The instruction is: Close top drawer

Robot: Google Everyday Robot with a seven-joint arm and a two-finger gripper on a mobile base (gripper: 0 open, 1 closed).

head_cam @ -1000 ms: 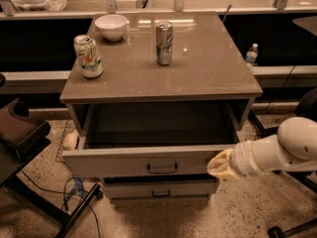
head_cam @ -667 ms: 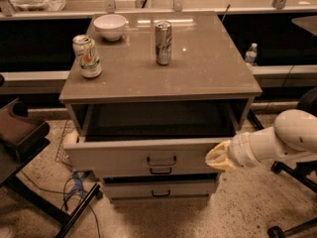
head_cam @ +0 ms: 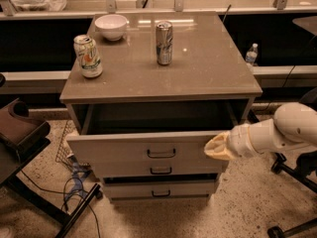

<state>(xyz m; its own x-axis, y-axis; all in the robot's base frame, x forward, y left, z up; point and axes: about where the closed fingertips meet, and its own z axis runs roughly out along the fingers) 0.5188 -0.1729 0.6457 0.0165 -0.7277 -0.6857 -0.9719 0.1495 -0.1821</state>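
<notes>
The top drawer [head_cam: 148, 148] of the grey-beige cabinet stands partly pulled out, its dark inside showing empty. Its plain front carries a small dark handle [head_cam: 161, 153] in the middle. My gripper [head_cam: 216, 148], on the white arm coming in from the right, presses against the right end of the drawer front. Below it are the two lower drawer fronts [head_cam: 157, 188] with like handles.
On the cabinet top [head_cam: 208, 68] stand a white bowl [head_cam: 111, 26], a green-and-white can [head_cam: 88, 56] and a silver can [head_cam: 164, 42]. A dark chair [head_cam: 20, 133] stands at the left with cables on the floor [head_cam: 74, 182]. An office chair base [head_cam: 292, 167] is at the right.
The drawer front has moved back towards the cabinet, so less of its inside shows. My gripper has followed it inwards, staying on the right end of the front.
</notes>
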